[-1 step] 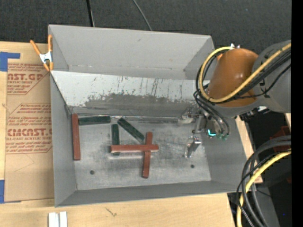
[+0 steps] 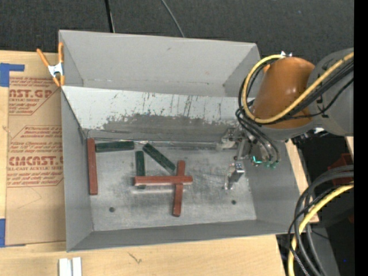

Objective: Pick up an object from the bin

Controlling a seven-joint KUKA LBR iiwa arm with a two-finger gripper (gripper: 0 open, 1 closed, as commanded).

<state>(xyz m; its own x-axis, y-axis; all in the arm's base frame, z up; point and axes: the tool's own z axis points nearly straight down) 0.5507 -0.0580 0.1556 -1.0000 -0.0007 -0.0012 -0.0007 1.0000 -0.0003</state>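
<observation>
My gripper [image 2: 232, 179] hangs low over the bare floor in the right part of the bin, and I see nothing in it. Nearest to it, a little to the left, is a red bar [image 2: 179, 187] lying roughly upright in the view. It crosses a second red bar [image 2: 156, 180] that lies flat and level, and the two form a cross. A dark green bar [image 2: 159, 157] lies slanted just above the cross.
Farther left, a short dark green bar [image 2: 140, 163] points up and down. Another green bar [image 2: 114, 146] lies level near the back wall. A long red bar [image 2: 92, 167] runs along the left wall. The arm's orange cover and cables loom over the right rim.
</observation>
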